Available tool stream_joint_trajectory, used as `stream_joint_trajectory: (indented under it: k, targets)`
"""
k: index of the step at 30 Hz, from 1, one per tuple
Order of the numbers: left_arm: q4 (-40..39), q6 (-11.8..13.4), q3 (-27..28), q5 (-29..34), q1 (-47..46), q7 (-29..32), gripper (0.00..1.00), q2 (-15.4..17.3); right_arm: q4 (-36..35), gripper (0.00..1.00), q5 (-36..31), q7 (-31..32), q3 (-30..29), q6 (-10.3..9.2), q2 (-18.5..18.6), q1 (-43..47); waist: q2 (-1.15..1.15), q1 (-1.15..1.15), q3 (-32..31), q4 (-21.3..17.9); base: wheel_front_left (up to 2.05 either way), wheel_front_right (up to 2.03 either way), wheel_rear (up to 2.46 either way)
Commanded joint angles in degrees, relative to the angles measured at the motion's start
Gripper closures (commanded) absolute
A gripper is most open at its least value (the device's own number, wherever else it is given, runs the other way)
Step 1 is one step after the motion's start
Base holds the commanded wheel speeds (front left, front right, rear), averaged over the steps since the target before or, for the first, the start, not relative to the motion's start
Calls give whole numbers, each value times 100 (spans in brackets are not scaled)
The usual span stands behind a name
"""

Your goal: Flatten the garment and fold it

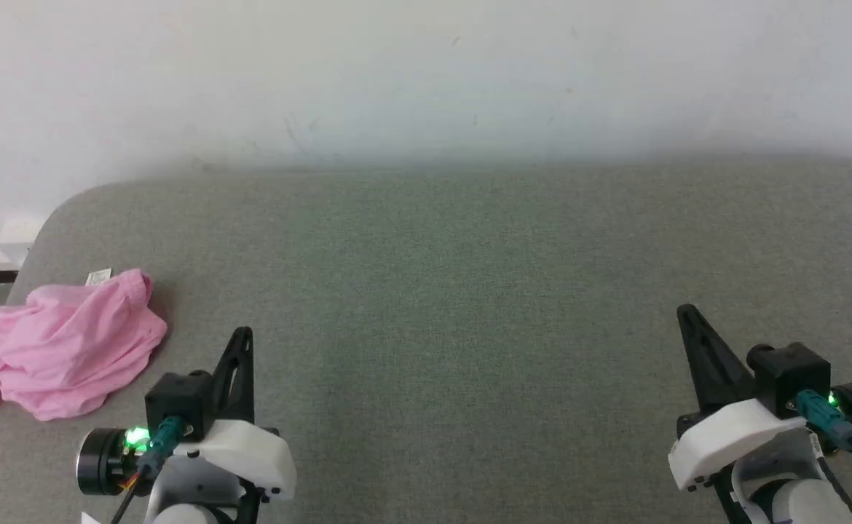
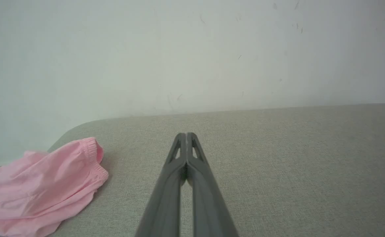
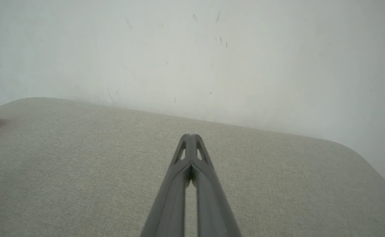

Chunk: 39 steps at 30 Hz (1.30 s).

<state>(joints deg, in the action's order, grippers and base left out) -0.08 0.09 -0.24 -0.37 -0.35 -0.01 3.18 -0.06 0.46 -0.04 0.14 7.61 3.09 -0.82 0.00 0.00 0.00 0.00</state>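
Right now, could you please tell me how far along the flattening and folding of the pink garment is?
Done: nothing yet; the garment lies crumpled in a heap near the left edge of the grey surface, white label showing. In hand: nothing; the left claw and right claw are both shut, empty and apart from it. Left: grasping it, spreading it flat, then folding.

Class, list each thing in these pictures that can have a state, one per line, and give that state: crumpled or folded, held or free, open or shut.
garment: crumpled in a heap, not folded, lying free near the left end of the grey surface.
white label: exposed at the heap's far edge.
left end effector: shut, empty, apart from the garment.
right end effector: shut, empty, far from the garment.
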Motion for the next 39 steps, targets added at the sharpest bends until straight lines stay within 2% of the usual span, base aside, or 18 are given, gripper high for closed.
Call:
stream_joint_trajectory:
  k: [1, 39]
  targets:
    - [8, -9, 24, 37, 35, 1, 100, -30, 6, 100, -46, 4, -14, -12, -22, 82, 0, 0, 0, 0, 0, 0, 0]
    - [8, -9, 24, 37, 35, 1, 100, -30, 6, 100, -46, 4, -14, -12, -22, 82, 0, 0, 0, 0, 0, 0, 0]
